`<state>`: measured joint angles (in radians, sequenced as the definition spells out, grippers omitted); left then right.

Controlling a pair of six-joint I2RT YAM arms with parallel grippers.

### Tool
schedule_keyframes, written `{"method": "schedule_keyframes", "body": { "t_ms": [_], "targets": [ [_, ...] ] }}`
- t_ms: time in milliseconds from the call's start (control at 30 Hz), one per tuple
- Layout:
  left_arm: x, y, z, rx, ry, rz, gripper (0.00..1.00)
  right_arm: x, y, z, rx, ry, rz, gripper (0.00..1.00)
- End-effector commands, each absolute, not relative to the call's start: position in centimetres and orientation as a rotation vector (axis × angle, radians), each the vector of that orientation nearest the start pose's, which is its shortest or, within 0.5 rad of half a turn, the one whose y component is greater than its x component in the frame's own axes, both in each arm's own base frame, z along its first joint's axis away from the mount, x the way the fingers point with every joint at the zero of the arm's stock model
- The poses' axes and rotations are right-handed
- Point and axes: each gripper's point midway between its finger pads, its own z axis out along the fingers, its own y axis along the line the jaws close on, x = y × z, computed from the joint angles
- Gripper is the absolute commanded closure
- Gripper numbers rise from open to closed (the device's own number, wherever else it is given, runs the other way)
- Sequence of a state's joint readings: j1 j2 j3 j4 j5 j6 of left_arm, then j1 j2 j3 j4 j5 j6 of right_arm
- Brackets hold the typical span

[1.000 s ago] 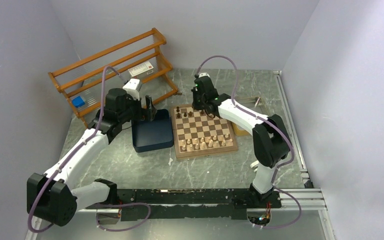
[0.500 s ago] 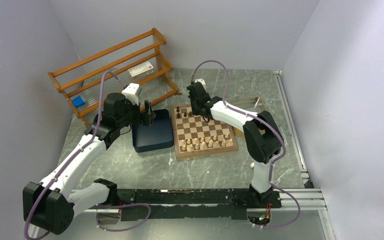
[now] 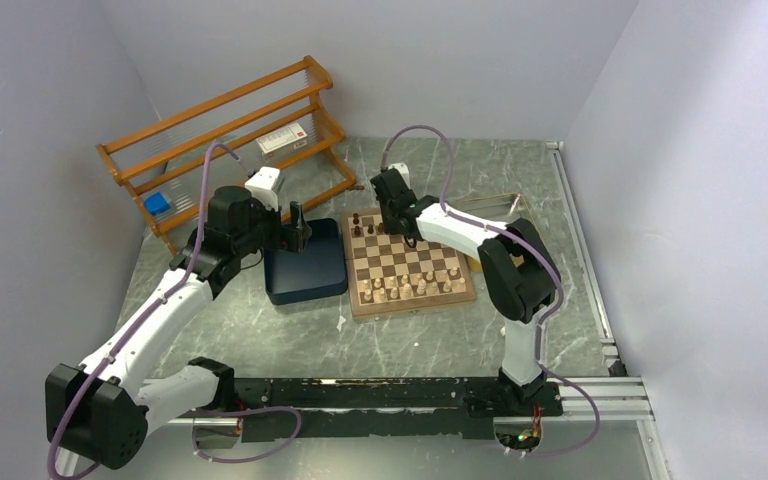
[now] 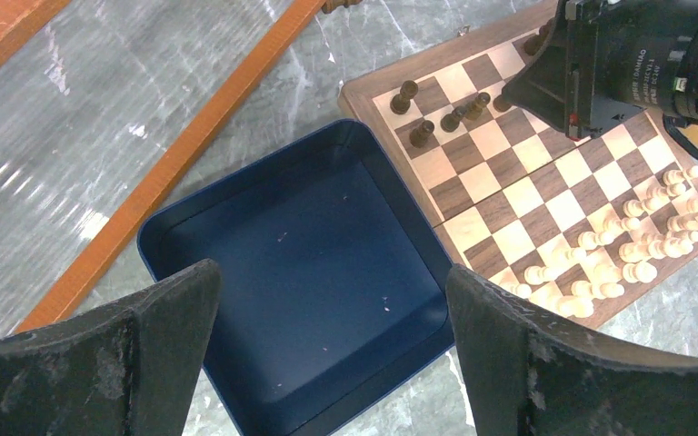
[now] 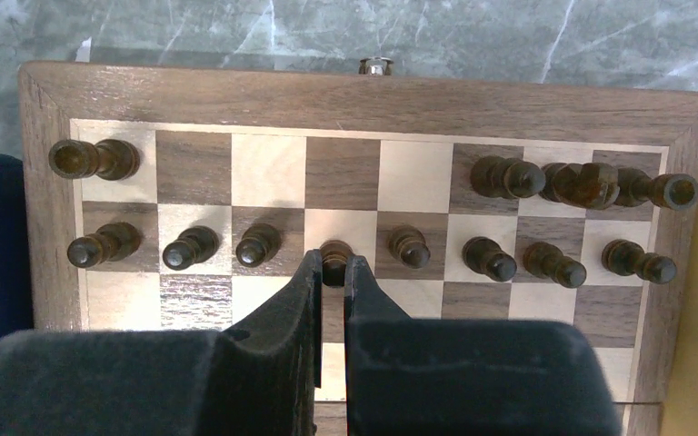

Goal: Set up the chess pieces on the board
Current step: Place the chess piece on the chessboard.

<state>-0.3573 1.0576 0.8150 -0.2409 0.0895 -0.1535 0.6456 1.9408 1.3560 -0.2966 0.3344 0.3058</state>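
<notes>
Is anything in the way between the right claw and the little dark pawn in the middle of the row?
No, nothing visible is in the way. The right gripper is shut on the dark pawn, which sits between its tips. The neighbouring pawns on either side stand clear of it.

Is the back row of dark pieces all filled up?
No: on the board, the back row has dark chess pieces only at its ends, with four bare squares between.

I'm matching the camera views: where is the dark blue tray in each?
Top external: blue tray, left-centre, just left of the board.
Left wrist: fills the centre.
Right wrist: dark sliver at the left edge.
Shared landmark: lone dark piece on the board corner nearest the tray.
</notes>
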Motion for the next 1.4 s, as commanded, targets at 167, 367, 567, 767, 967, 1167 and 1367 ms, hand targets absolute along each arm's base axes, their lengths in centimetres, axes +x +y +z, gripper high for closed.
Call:
{"method": "schedule_keyframes", "body": {
  "t_ms": [167,367,567,767,967,1167,1367],
  "targets": [
    [31.11,-14.07,19.44,0.279,2.052,-0.401,0.02,41.31,25.03,5.22,-0.241,2.368,-0.003,0.98],
    [31.13,-14.04,19.50,0.278,2.051,-0.398,0.02,41.23,25.15,5.27,-0.243,2.374,0.005,0.95],
    [31.09,-14.07,19.54,0.278,2.051,-0.400,0.02,41.43,25.27,5.20,-0.239,2.379,0.004,0.87],
    [31.07,-14.08,19.58,0.279,2.049,-0.401,0.02,41.70,25.48,5.59,-0.238,2.371,0.009,0.86],
    [31.06,-14.07,19.61,0.280,2.048,-0.401,0.02,41.75,25.47,5.74,-0.239,2.375,0.002,0.84],
    [31.07,-14.02,19.59,0.280,2.049,-0.398,0.02,41.39,25.28,5.74,-0.241,2.395,-0.008,0.85],
    [31.03,-14.00,19.65,0.280,2.048,-0.395,0.02,41.18,25.14,6.05,-0.235,2.413,-0.018,0.85]
  ]
}}
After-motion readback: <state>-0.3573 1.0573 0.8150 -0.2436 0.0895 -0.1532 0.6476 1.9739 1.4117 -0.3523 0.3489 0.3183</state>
